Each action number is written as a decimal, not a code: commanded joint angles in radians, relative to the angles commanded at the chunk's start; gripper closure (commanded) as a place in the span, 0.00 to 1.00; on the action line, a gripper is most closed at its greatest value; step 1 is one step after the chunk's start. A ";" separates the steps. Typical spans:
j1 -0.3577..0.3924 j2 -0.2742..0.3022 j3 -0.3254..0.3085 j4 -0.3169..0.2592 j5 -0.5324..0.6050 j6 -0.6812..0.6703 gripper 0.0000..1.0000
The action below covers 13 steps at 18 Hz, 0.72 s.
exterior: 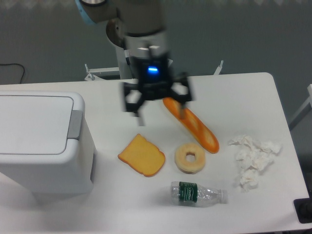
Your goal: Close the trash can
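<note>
The trash can point(41, 141) is a large white boxy bin at the left of the table. Its flat white lid lies down flat on top, and the grey hinge tab point(75, 124) shows at its right edge. My gripper point(161, 113) hangs over the middle of the table, well to the right of the bin and clear of it. Its black fingers are spread wide and hold nothing. The right finger point(183, 108) overlaps the upper end of the baguette. The image of the gripper is motion-blurred.
An orange baguette point(195, 127) lies diagonally mid-table. A yellow bread slice point(142, 155) and a ring-shaped donut point(190, 157) sit below the gripper. A plastic bottle point(197, 193) lies near the front edge. Crumpled white paper point(253, 159) is at the right.
</note>
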<state>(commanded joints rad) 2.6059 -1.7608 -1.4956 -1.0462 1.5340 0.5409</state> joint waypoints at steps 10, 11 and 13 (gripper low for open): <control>0.237 -0.169 0.006 -0.037 0.008 0.666 0.00; 0.244 -0.183 0.014 -0.035 0.008 0.669 0.00; 0.253 -0.212 0.035 -0.035 0.014 0.694 0.00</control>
<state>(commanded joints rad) 2.8593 -1.9726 -1.4604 -1.0815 1.5478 1.2347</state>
